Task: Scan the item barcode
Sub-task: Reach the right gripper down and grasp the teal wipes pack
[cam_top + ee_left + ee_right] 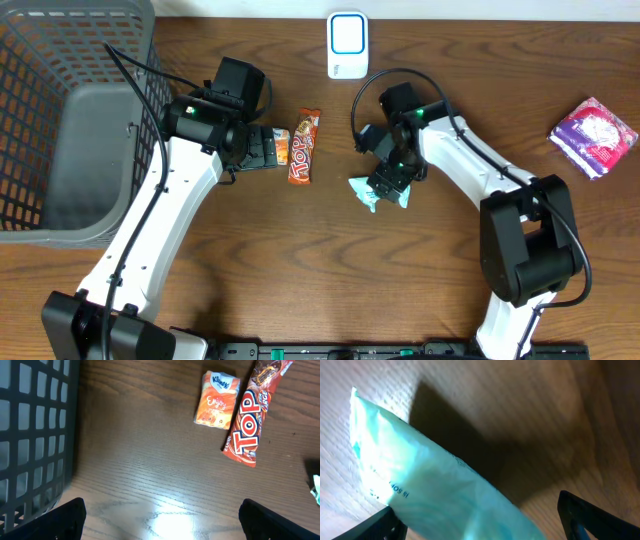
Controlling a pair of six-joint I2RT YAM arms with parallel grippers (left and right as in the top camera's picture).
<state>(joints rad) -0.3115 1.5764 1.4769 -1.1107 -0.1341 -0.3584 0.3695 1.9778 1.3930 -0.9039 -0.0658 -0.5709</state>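
Right gripper (386,192), spread wide, straddles the teal packet (430,480) on the desk (300,270) near the white scanner (347,45); centre first, pinch the edges, and likely keep the printed face uncovered.

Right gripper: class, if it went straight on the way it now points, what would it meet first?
Probably the teal packet, lying between the open fingers of the right gripper; depth is unclear.
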